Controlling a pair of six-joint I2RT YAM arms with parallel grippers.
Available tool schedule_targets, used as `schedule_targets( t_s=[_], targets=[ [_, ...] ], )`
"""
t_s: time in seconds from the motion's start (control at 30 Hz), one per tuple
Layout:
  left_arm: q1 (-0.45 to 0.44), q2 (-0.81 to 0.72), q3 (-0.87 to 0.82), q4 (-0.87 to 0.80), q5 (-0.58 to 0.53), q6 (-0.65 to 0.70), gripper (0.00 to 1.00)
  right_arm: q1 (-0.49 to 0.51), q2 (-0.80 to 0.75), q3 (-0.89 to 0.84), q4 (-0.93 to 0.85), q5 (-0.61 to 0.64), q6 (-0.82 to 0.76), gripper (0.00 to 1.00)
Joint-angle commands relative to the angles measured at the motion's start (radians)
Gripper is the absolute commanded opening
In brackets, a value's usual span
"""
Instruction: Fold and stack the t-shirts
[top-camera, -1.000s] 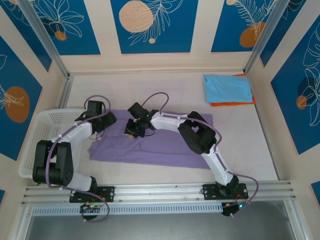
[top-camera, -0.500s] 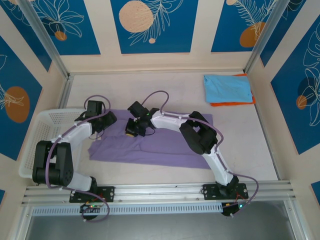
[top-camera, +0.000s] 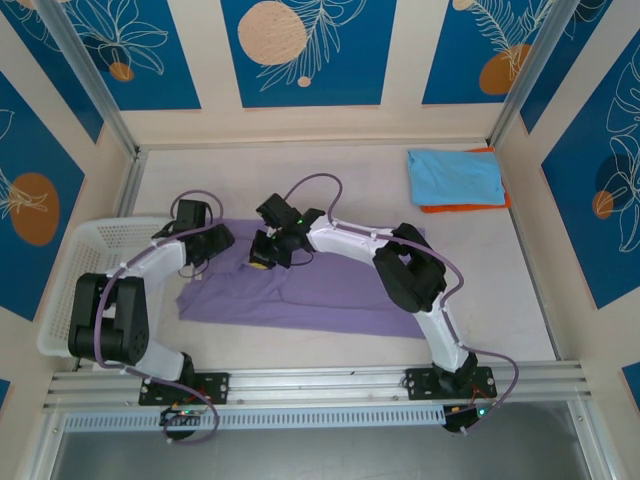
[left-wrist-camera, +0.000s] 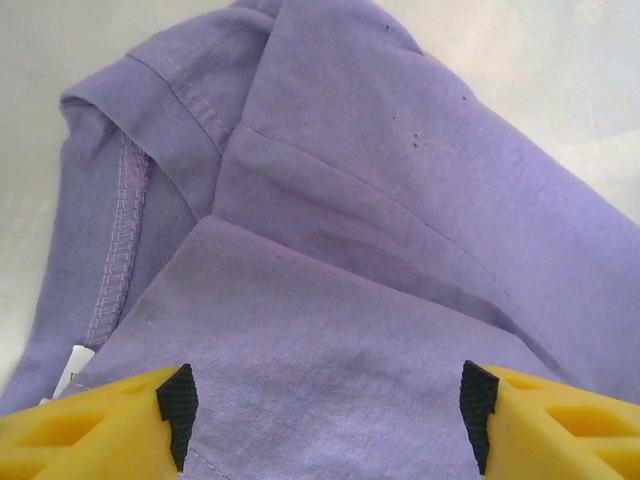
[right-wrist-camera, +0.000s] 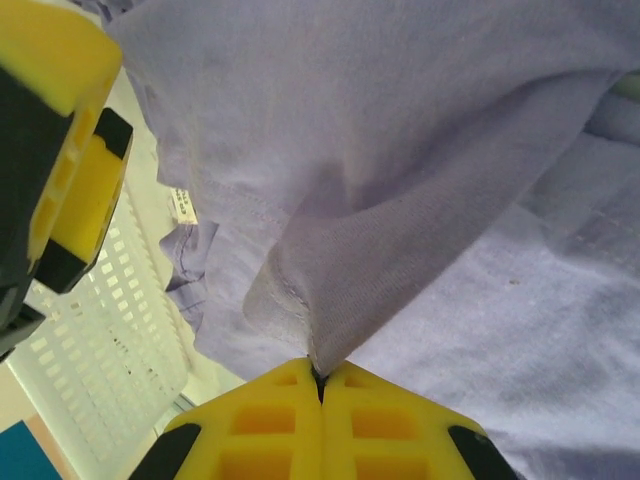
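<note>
Three t-shirts are in sight. The purple t-shirt (top-camera: 310, 295) lies spread flat across the middle of the table (top-camera: 300, 175), in front of both arms. The light blue t-shirt (top-camera: 455, 175) sits folded on top of the orange t-shirt (top-camera: 470, 207) at the far right corner. One small white tag (left-wrist-camera: 68, 365) shows at a seam of the purple shirt, but any print on it is too small to read. One white basket (top-camera: 95, 245) stands at the left edge, just beside the purple shirt. The left gripper (left-wrist-camera: 325, 415) hangs over the purple cloth with its jaws wide apart, holding nothing. The right gripper (right-wrist-camera: 320, 385) is closed tight, pinching a hemmed fold of the purple shirt and lifting it off the cloth beneath.
</note>
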Motion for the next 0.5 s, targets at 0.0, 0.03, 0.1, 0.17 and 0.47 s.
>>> schedule_targets(
  t_s=[0.0, 0.03, 0.1, 0.17, 0.47],
  targets=[
    [0.008, 0.011, 0.031, -0.030, -0.027, 0.018, 0.73, 0.009, -0.080, -0.022, -0.040, -0.041, -0.036, 0.00],
    [0.008, 0.013, 0.032, -0.031, -0.027, 0.017, 0.73, 0.010, -0.085, -0.028, -0.047, -0.047, -0.044, 0.00],
    [0.008, 0.020, 0.037, -0.034, -0.026, 0.018, 0.74, 0.010, -0.090, -0.036, -0.059, -0.062, -0.055, 0.00],
    [0.008, 0.029, 0.043, -0.039, -0.025, 0.021, 0.74, 0.011, -0.101, -0.060, -0.058, -0.064, -0.058, 0.00],
    [0.008, 0.055, 0.062, -0.053, -0.013, 0.030, 0.77, 0.010, -0.091, -0.187, -0.018, -0.088, -0.067, 0.00]
  ],
)
